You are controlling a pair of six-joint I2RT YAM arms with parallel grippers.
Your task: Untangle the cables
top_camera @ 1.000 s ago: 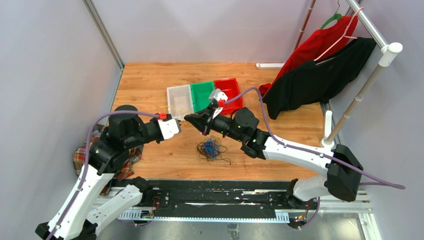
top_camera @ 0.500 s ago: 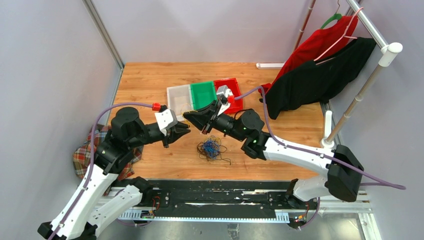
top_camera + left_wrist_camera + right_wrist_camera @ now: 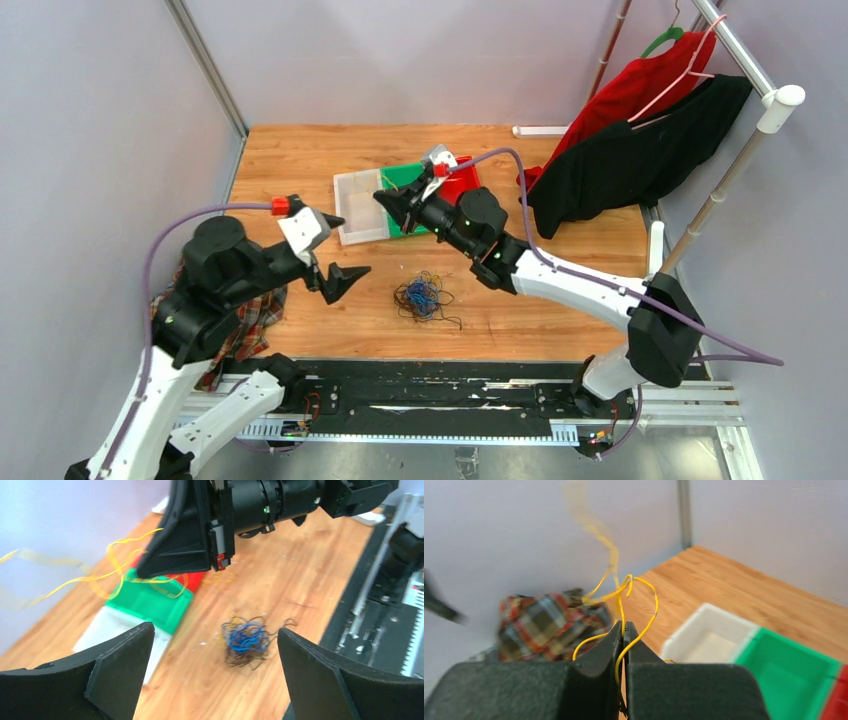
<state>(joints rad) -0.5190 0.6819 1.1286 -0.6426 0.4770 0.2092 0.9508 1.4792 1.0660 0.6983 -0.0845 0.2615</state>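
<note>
Near edge, left side: a plaid cloth [image 3: 240, 322] bunched half off the wooden table [image 3: 300, 160], close by my left arm. My left claw [image 3: 341, 247] hangs above the boards, released, its two fingers spread wide with nothing between them. From that wrist, framed in the gap between the fingers, I see the tangle of wires [image 3: 246, 641]: blue loops in the middle, black strands around them, a little yellow-tan. It rests on bare wood near the front centre of the table, just right of the left claw and not touching it. Beyond the tangle, my right claw [image 3: 623, 630] is raised off the table and clenched tight on a yellow wire [image 3: 655, 602], pinched between the fingertips. The wire loops up above the tips, and one end trails off toward the left wall, blurred. From the left wrist it crosses in front of the green bin [image 3: 150, 602]. From above the strand is too thin to follow, so I cannot tell whether it touches a bin or links back to the tangle. Behind the right claw, three bins stand in a row, side against side: clear bin [image 3: 340, 205] left, green middle, red bin [image 3: 463, 182] right. My right arm crosses over the green and red ones. Far right: a red garment [image 3: 625, 95] and a black garment [image 3: 640, 165] hang on a rack [image 3: 720, 196] at the table's edge.
</note>
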